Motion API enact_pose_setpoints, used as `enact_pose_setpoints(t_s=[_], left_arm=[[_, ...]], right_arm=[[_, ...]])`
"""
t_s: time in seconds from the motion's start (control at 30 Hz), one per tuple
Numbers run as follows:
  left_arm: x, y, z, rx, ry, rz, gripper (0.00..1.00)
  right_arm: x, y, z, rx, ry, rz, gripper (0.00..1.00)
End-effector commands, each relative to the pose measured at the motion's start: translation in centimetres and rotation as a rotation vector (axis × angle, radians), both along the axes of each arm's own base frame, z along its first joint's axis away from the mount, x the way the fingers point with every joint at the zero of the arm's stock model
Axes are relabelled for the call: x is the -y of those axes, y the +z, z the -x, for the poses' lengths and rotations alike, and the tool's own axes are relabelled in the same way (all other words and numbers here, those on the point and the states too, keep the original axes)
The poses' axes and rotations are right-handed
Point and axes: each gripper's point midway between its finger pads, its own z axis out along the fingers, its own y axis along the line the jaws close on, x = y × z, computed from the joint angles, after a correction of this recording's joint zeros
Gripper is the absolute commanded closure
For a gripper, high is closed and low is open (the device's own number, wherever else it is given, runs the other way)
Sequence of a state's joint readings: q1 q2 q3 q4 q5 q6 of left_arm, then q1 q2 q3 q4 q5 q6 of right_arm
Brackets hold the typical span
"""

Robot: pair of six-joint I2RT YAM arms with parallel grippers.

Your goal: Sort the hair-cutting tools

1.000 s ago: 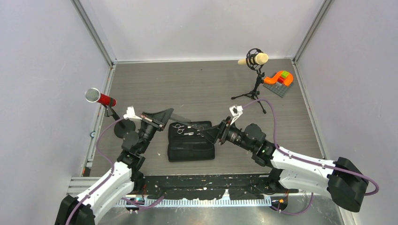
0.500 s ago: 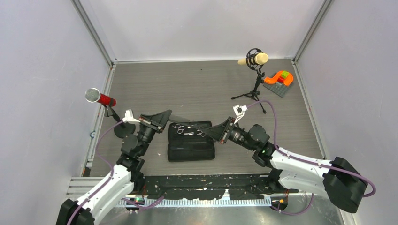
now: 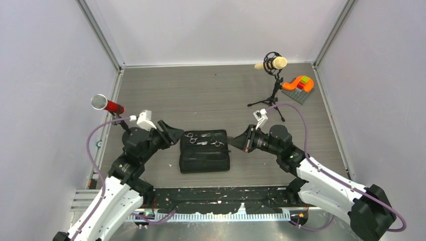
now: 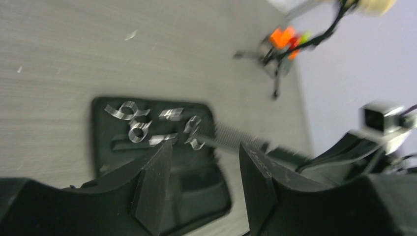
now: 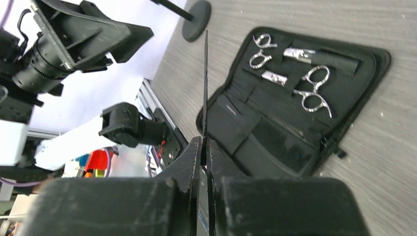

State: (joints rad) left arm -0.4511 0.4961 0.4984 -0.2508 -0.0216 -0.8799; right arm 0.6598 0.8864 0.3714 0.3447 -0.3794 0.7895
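- Finds the left gripper (image 3: 172, 134) backed off to centre-left since the earlier frame, jaws gone from pinching to spread and empty. Finds the right gripper (image 3: 240, 142) drawn slightly right, jaws gone from spread to pressed on the comb (image 5: 205, 83).
- Offers open table (image 3: 201, 95) across the upper middle of the top view. Hemmed by walls (image 3: 50, 100) at the left and right edges, with the red microphone (image 3: 106, 105) at centre-left and the cream microphone (image 3: 274, 63) and orange blocks (image 3: 299, 83) at upper right to steer clear of.
- Keeps the case (image 3: 205, 159) lying open at centre, between the two grippers and apart from both.
- Holds the comb by one end, edge-on in the right wrist view, reaching toward the left gripper, seemingly above the case's right edge. Likely light, stiff with slight flex, and smooth, so apt to pivot in an end grip. Better pinched on the flat spine than on the teeth.
- Shows scissors (image 5: 259, 59) and a second pair (image 5: 314, 87) in the case's upper half. Probably hard, slick and lying flat. Best taken near the rings. No second comb to be made out.
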Motion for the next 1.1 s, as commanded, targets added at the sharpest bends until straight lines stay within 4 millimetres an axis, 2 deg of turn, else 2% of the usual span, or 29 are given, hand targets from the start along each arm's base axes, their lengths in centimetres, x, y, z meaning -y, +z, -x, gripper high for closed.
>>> enact_pose_setpoints(t_s=[0.0, 0.1, 0.3, 0.43, 0.53, 0.77, 1.07], left_arm=[[0.1, -8.6, 5.4, -0.338, -0.239, -0.262, 0.45], [0.9, -10.4, 7.1, -0.418, -0.327, -0.275, 0.48], [2.0, -12.0, 9.5, -0.499, -0.446, -0.281, 0.54], [2.0, -14.0, 10.7, -0.581, -0.482, -0.304, 0.55], [2.2, -15.1, 11.0, -0.632, -0.499, -0.309, 0.56], [2.5, -16.8, 11.1, -0.724, -0.518, -0.329, 0.6], [2.1, -16.6, 10.8, -0.717, -0.492, -0.344, 0.6]], right_arm=[[1.2, -1.3, 2.4, -0.094, 0.08, 0.115, 0.95], [2.0, -2.4, 3.7, -0.156, 0.098, 0.144, 0.95], [4.2, -4.5, 6.5, -0.267, 0.127, 0.252, 0.95], [6.2, -5.0, 7.3, -0.29, 0.109, 0.339, 0.95], [6.9, -5.7, 7.4, -0.308, 0.103, 0.37, 0.95], [7.0, -7.6, 7.9, -0.37, 0.134, 0.395, 0.95], [6.2, -10.2, 8.8, -0.464, 0.205, 0.39, 0.95]])
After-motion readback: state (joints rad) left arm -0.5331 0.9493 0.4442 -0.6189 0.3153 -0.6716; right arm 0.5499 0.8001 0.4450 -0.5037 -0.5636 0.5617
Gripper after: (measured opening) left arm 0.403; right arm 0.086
